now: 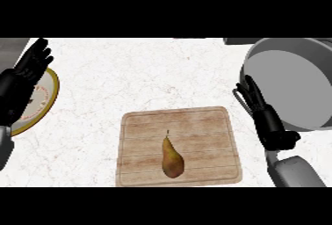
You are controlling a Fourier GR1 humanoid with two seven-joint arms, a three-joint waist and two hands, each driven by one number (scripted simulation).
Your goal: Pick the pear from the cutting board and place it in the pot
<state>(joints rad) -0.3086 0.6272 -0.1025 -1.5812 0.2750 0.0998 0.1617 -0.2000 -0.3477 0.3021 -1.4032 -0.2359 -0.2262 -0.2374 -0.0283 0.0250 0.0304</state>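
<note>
From the head view you see the pear [171,157] lying on the cutting board [194,127] on the counter [142,74], stem pointing away from you. Your right hand [262,114] stands released, fingers straight, beside the pot [304,46]. Your left hand [23,79] rests open over a plate [45,103] at the left edge.

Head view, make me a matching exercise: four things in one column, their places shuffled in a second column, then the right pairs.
1. pear
2. pot
3. plate
4. right hand

A. at the counter's left edge, partly under the left hand
B. far right of the counter
C. lying on the cutting board
D. between board and pot

Pairs: 1-C, 2-B, 3-A, 4-D
</note>
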